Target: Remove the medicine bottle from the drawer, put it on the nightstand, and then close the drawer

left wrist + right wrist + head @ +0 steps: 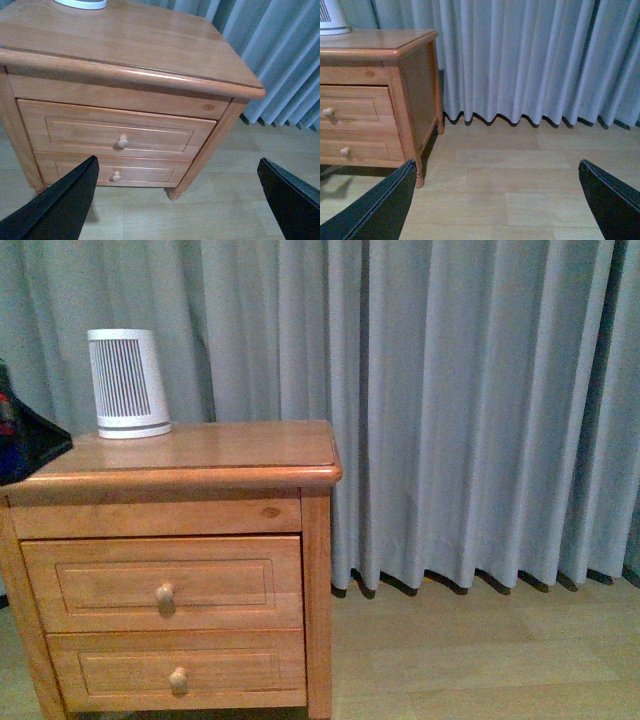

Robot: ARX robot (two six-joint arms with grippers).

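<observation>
**One nightstand, both drawers shut, two end effectors released**

One orange-brown nightstand (200, 455) stands at 8 o'clock in the front view. It has two drawers, an upper drawer (100, 585) and a lower drawer (110, 672). Each has one round knob (165, 593). Both are shut, so the medicine bottle is hidden. One white ribbed cylinder (125, 380) stands at 10 o'clock on the top. The left end effector (176, 160) and right end effector (496, 161) hang released, fingers wide apart. Behind is a grey curtain (450, 410); below is a pale wood floor (480, 650).

Grey-blue pleated curtains (480, 410) (hems scalloped) above a pale wood floor (480, 660)
</observation>
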